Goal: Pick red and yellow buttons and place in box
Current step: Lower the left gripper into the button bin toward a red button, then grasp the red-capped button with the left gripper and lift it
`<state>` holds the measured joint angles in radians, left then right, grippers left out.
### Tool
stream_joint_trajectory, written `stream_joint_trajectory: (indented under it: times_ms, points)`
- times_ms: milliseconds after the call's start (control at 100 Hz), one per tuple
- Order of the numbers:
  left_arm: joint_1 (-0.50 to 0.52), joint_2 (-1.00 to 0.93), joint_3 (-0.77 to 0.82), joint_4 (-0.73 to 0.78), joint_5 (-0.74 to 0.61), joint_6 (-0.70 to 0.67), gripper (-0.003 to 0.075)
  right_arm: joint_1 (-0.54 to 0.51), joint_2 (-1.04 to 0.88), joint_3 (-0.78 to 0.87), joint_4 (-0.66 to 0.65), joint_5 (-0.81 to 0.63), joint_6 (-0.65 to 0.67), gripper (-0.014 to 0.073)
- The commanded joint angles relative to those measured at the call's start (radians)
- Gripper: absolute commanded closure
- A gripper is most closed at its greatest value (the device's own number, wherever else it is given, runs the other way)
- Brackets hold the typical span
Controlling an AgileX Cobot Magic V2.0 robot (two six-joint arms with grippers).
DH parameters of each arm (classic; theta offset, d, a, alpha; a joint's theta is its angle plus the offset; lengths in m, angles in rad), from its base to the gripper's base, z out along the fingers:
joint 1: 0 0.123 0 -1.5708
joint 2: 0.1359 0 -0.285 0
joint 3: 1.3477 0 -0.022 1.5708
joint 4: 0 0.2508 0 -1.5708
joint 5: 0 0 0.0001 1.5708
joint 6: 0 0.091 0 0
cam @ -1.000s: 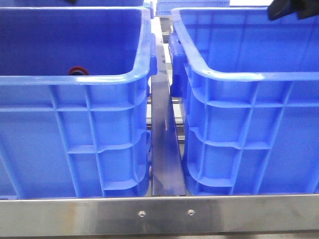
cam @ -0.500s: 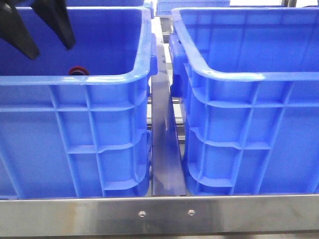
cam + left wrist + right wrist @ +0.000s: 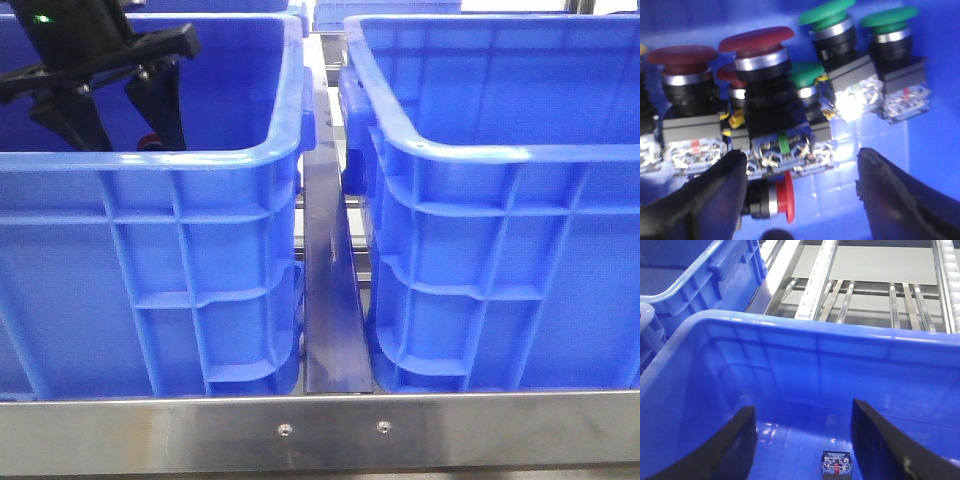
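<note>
My left gripper [image 3: 135, 135] is open and low inside the left blue crate [image 3: 150, 160]. In the left wrist view it [image 3: 800, 160] hangs over a cluster of upright push buttons. Several have dark red caps [image 3: 757, 39], others green caps [image 3: 827, 12]. One bright red button [image 3: 782, 200] lies on its side between the fingers, close to one finger [image 3: 715, 190]. A yellow cap edge [image 3: 641, 48] shows at the frame border. My right gripper [image 3: 802, 410] is open and empty above the right blue crate [image 3: 830, 335], the box [image 3: 480, 150]. One button body [image 3: 837, 463] lies on the box floor.
A metal divider rail [image 3: 330, 280] runs between the two crates. A steel frame bar [image 3: 320, 430] crosses the near edge. Roller conveyor rails [image 3: 865, 295] lie beyond the right crate. A third blue crate [image 3: 705, 275] stands beside it.
My left gripper has come down from the top of the front view into the left crate, over the red button. The right gripper has left the front view at the top right.
</note>
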<state>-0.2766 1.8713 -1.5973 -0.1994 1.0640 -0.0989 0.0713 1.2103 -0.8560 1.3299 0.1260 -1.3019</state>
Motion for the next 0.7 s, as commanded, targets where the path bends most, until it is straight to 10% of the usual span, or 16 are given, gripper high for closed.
stream_joint_trajectory:
  times_ms: [0, 540, 690]
  points:
    - [0.001, -0.034, -0.041, -0.013, -0.031, -0.012, 0.0283, -0.002, -0.031, -0.024, 0.013, -0.004, -0.012, 0.0146]
    - [0.003, 0.003, -0.051, -0.016, -0.069, -0.012, 0.0285, -0.002, -0.031, -0.024, 0.013, -0.004, -0.012, 0.0146]
    - [0.003, 0.003, -0.051, -0.016, -0.069, -0.012, 0.039, -0.002, -0.031, -0.024, 0.013, -0.004, -0.012, 0.0146]
